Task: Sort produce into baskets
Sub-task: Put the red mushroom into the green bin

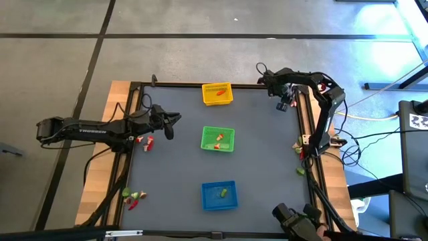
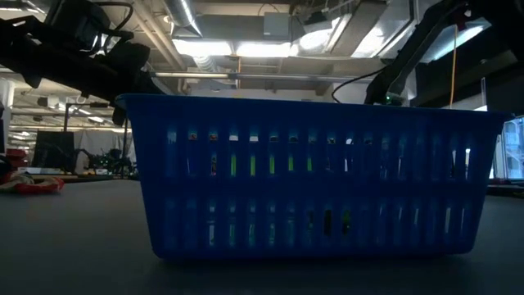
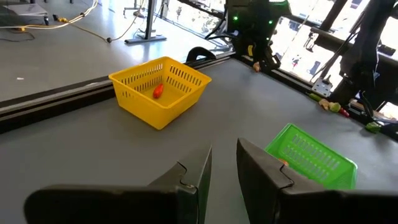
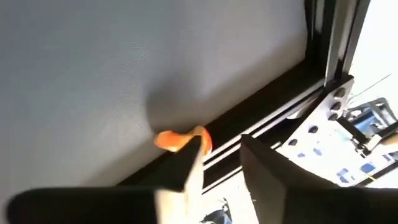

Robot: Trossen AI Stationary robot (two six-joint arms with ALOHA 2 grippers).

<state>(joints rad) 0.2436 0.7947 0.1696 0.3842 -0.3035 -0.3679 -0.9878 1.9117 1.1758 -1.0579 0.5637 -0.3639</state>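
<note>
Three baskets stand in a row down the table's middle: yellow (image 1: 217,94) at the far edge with an orange-red piece (image 3: 158,91) in it, green (image 1: 218,138), and blue (image 1: 219,195) nearest. My right gripper (image 4: 222,149) hangs open, slanting down, over the table's far right corner. An orange piece (image 4: 179,140) lies there on the mat against the black frame, just outside one fingertip. My left gripper (image 3: 224,149) waits near the left edge, level, with a narrow gap and nothing in it. My right gripper comes from above at a slant, and one fingertip (image 4: 194,155) stands right beside the orange piece's end (image 4: 200,138). Nothing is between the fingers. I cannot tell whether that fingertip touches the piece, which lies on the mat.
Loose produce lies by the left edge (image 1: 144,142), at the near left corner (image 1: 134,199) and along the right frame (image 1: 299,147). A black frame rail (image 4: 261,118) runs along the table's edge beside the orange piece. The blue basket (image 2: 311,188) fills the low view.
</note>
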